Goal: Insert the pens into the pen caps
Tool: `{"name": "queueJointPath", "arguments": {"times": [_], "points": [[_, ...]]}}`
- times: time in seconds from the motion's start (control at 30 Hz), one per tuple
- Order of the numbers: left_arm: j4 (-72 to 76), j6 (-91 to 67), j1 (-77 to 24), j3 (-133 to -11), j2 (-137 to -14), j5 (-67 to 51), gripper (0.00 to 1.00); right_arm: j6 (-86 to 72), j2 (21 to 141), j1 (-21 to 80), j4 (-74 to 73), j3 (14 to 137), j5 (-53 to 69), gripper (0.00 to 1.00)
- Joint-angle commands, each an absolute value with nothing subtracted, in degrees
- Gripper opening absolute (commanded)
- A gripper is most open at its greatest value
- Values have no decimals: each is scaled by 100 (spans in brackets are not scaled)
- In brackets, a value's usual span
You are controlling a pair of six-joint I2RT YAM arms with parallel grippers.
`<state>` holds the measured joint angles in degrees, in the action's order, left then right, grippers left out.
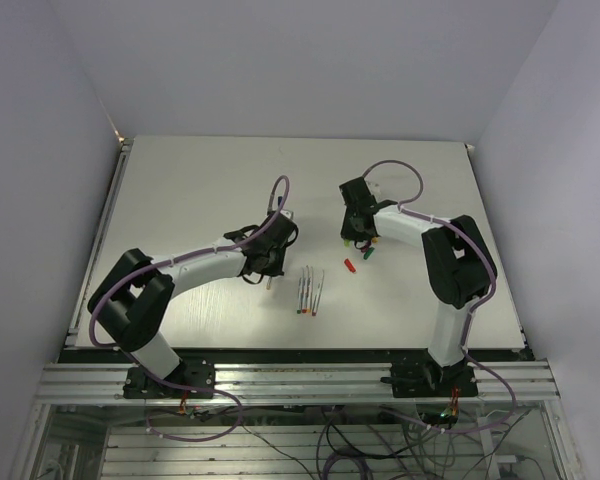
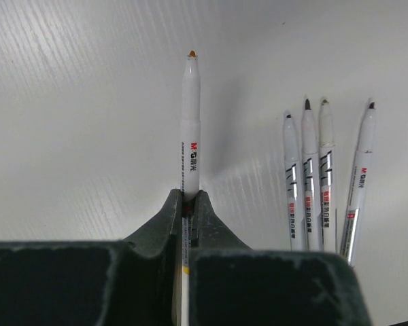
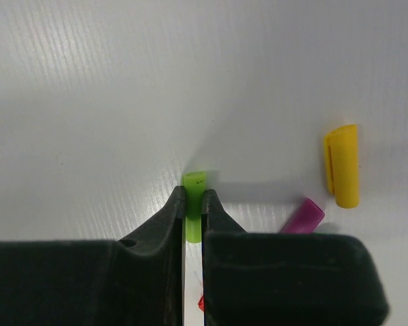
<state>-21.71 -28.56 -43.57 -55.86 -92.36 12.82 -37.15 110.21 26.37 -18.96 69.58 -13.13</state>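
Firmly, the left gripper (image 2: 189,197) is pinched on a held pen (image 2: 190,122). Its dark fingers meet around the barrel, and the pen runs straight out from them toward 12 o'clock. The barrel is a slim, smooth white cylinder with small printed lettering, narrowing at a shoulder to a short nib with an orange tip. A yellow band shows low on the barrel in the slit between the fingers.

At 3 o'clock of it, well apart, four loose pens (image 2: 323,176) lie flat on the table (image 1: 200,190), side by side and nearly parallel. They are uncapped, with their dark nibs toward 12 o'clock. The rightmost leans a little away from the other three. From above, this cluster sits at about 4 o'clock of the left gripper.

The right gripper (image 3: 192,197) is clamped on a green cap (image 3: 193,182), a stubby, glossy plastic tube. Its end pokes out past the fingertips toward 12 o'clock.

A yellow cap (image 3: 345,165), rounded with a flat clip along one side, lies at 3 o'clock of the green one, clear of the fingers. A purple cap (image 3: 303,217) lies tilted at 4 o'clock, partly hidden behind the right finger. In the top view a red cap (image 1: 348,265) lies at 7 o'clock of the right gripper.

The tabletop is matt white with fine parallel ridges.
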Motion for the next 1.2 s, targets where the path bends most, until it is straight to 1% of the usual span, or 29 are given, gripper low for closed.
{"name": "queueJointPath", "arguments": {"times": [0.0, 0.13, 0.27, 0.53, 0.67, 0.8, 0.93, 1.07, 1.17], "points": [[-1719, -2477, -4332, -5762, -8924, 1214, 7, -3432, 10686, 2614, -1676, 6825, -1264, 0], [-1681, -2396, -4328, -6001, -8866, 1431, 7, -3383, 10189, 2580, -1235, 6883, -1314, 0], [-1329, -2361, -4331, -6112, -8819, 1272, 7, -3254, 9612, 2575, -675, 6690, -1150, 0], [129, -2753, -4322, -6099, -8692, 173, 7, -2985, 8122, 2575, 1120, 5512, -435, 0], [937, -2995, -4316, -6068, -8733, -298, 7, -3046, 7521, 2575, 1703, 5108, -199, 0], [1462, -3244, -4321, -6093, -8793, -862, 7, -3097, 7152, 2575, 2295, 4799, -66, 0], [1773, -3477, -4319, -6035, -8802, -1254, 7, -3086, 6941, 2577, 2562, 4666, -121, 0], [1846, -3516, -4326, -6019, -8754, -1558, 7, -3109, 6896, 2580, 2680, 4631, -175, 0], [1788, -3479, -4329, -5985, -8640, -1564, 7, -3186, 6899, 2581, 2788, 4606, -176, 0]]}}
